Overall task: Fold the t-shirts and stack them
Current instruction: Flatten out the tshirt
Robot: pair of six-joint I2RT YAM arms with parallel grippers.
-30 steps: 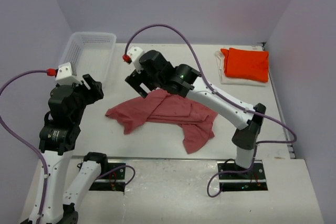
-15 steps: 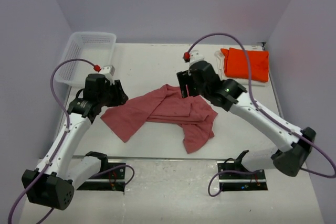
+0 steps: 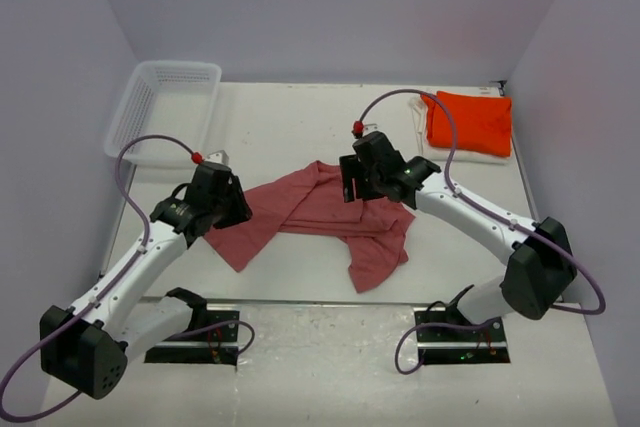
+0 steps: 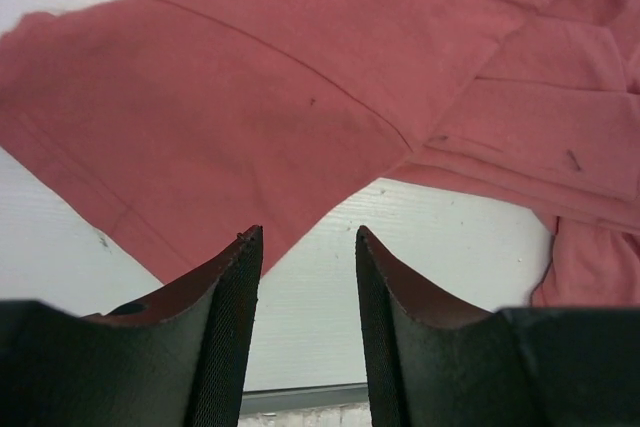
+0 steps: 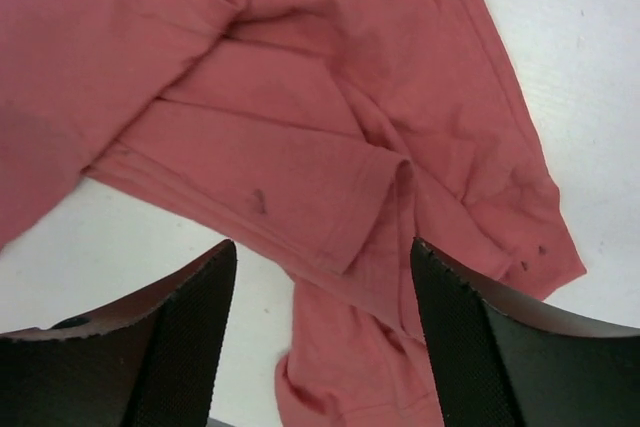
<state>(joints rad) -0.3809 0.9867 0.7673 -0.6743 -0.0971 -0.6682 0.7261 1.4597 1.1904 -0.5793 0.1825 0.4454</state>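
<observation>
Left hand (image 4: 308, 239) and right hand (image 5: 322, 245), both spread empty, seemingly hover over the rose-red t-shirt (image 4: 300, 67).

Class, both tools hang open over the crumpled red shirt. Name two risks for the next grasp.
The rose-red t-shirt lies in overlapping folds under the right tool, so it may pinch several layers and lift a bundle. The left tool sits over bare table beside the shirt's edge; closing there would likely miss the cloth.
</observation>
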